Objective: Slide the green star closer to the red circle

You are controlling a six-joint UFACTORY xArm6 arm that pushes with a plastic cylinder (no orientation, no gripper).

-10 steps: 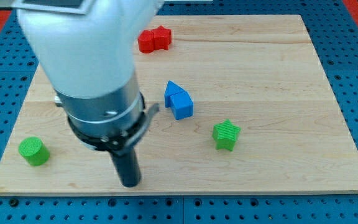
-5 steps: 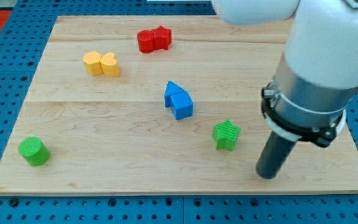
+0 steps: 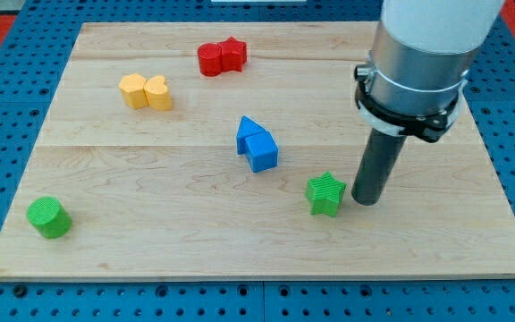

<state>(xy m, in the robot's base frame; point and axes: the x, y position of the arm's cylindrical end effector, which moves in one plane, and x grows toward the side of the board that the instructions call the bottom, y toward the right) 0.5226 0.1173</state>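
A wooden desk (image 3: 472,179) lies on a blue pegboard, with small plastic blocks scattered across it. My tip (image 3: 365,200) is the blunt lower end of a dark rod; there is no hand on this arm, so nothing is clenched, released or grasped, and it can only push. The tip rests on the desk just beside the green star (image 3: 326,194), on the star's side toward the view's right, very close to it; whether they touch cannot be told. Far from the tip, toward the view's upper left, sits the red circle (image 3: 210,59), pressed against a red star (image 3: 232,53). Between the tip and those red blocks, just past the green star, stand a blue triangle (image 3: 249,131) and a blue cube (image 3: 261,152), touching each other. Farther to the view's left are two yellow blocks (image 3: 146,91) side by side, and a green cylinder (image 3: 46,217) near the view's lower left corner. The green star looks light, hard and ribbed, likely to slide easily and to spin if pushed off-centre, so it probably wants a push on its lower right side, steering clear of the blue pair. No containers are present.
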